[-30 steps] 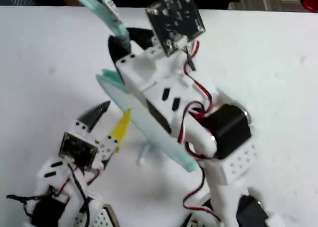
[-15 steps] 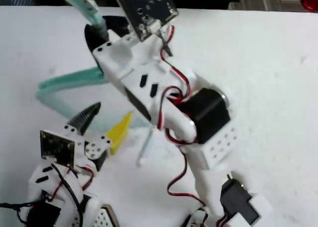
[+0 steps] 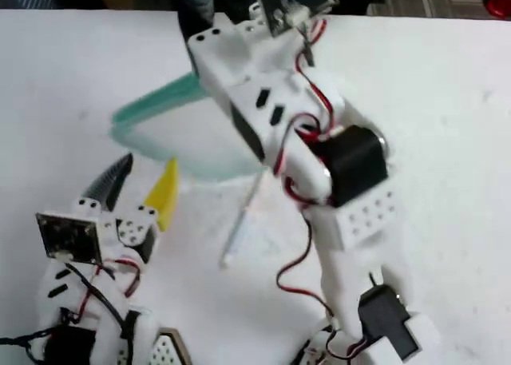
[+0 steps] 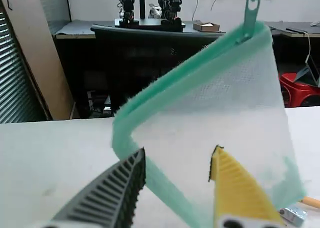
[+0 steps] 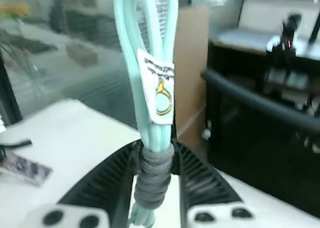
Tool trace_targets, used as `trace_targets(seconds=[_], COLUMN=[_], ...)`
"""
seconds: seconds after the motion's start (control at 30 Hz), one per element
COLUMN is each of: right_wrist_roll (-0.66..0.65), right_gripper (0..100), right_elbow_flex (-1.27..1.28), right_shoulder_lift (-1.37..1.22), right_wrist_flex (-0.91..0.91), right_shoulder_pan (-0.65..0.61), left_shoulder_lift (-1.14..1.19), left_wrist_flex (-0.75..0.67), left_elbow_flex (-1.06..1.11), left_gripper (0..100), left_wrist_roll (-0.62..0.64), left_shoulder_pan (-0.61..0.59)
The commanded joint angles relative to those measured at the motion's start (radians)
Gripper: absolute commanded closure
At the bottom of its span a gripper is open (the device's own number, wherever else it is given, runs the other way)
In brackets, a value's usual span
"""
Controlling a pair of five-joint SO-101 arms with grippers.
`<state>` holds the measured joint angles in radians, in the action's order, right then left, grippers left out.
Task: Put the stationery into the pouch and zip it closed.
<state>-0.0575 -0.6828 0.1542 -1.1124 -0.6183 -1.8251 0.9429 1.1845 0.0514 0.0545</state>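
The left arm crouches low at the near-left of the desk (image 3: 447,93). The left claw (image 3: 150,162) points away from its base, with its grey finger (image 4: 112,188) and yellow finger (image 4: 235,188) spread wide and nothing gripped between them. Just ahead of the left claw, raised off the desk, is the pouch (image 3: 180,133), a see-through mesh bag with a teal zip edge. In the left wrist view its lower edge dips between the spread fingers, but I cannot tell whether they touch. The zip pull (image 4: 251,11) stands at the pouch's top corner.

To the right of the left claw, a slim white pen (image 3: 239,225) lies on the desk, apart from both claws.

The right arm stretches from the near-right edge over the middle of the desk, covering part of the pouch. The right claw (image 5: 155,148) is clamped tight on the pouch's teal carry loop (image 5: 121,48), at a grey binding (image 5: 152,180) beside a white tag (image 5: 159,88). The pouch trails from it toward the left claw.
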Motion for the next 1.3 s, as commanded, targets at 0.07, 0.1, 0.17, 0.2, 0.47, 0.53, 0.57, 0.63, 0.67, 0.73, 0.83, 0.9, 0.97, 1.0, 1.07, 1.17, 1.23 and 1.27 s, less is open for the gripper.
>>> trace_targets(seconds=[0.07,0.1,0.17,0.2,0.47,0.53,0.57,0.63,0.67,0.73,0.83,0.9,0.97,1.0,1.07,1.17,1.23,1.27], right_wrist_roll=[0.002,0.002,0.002,0.002,0.003,0.002,0.002,0.0,0.0,0.0,0.0,0.0,0.0,0.0,0.0,0.002,0.002,0.002], right_gripper=[97.8,97.8,97.8,97.8,97.8,97.8,97.8,97.8,97.8,97.8,97.9,97.9,97.9,97.9,98.1,98.1,98.1,98.1], right_elbow_flex=[0.068,0.081,0.101,0.103,-0.071,-0.12,-0.133,-0.16,-0.167,-0.19,-0.207,-0.207,-0.207,-0.207,-0.216,-0.213,-0.207,-0.207], right_shoulder_lift=[0.024,0.024,0.025,0.025,0.053,0.039,0.027,-0.007,-0.024,-0.051,-0.079,-0.094,-0.107,-0.108,-0.101,-0.079,-0.074,-0.074], right_wrist_flex=[-0.028,-0.053,-0.102,-0.119,-0.14,-0.131,-0.119,-0.077,-0.056,-0.033,-0.042,-0.076,-0.122,-0.145,-0.2,-0.294,-0.355,-0.386], right_shoulder_pan=[-0.018,-0.028,-0.048,-0.062,-0.143,-0.151,-0.151,-0.142,-0.122,-0.087,-0.058,-0.047,-0.045,-0.044,-0.031,-0.031,-0.056,-0.071], left_shoulder_lift=[0.004,0.004,0.004,0.007,0.007,0.007,0.007,0.007,0.007,0.007,0.007,0.007,0.008,0.008,0.008,0.008,0.008,0.008], left_wrist_flex=[-0.13,-0.13,-0.129,-0.13,-0.133,-0.135,-0.137,-0.137,-0.137,-0.137,-0.137,-0.144,-0.166,-0.181,-0.21,-0.267,-0.304,-0.316], left_elbow_flex=[0.087,0.087,0.091,0.092,0.094,0.094,0.094,0.094,0.094,0.094,0.094,0.094,0.104,0.115,0.146,0.206,0.236,0.244], left_gripper=[78,78,78,78,78,78,78,78,78,78,78,78,78,78,78,77,77,78], left_wrist_roll=[0.012,0.012,0.011,0.011,0.011,0.011,0.009,-0.012,-0.046,-0.1,-0.104,-0.107,-0.109,-0.109,-0.11,-0.11,-0.112,-0.121], left_shoulder_pan=[0.036,0.036,0.036,0.036,0.033,0.03,0.03,0.028,0.028,0.016,-0.047,-0.088,-0.12,-0.134,-0.16,-0.168,-0.162,-0.16])
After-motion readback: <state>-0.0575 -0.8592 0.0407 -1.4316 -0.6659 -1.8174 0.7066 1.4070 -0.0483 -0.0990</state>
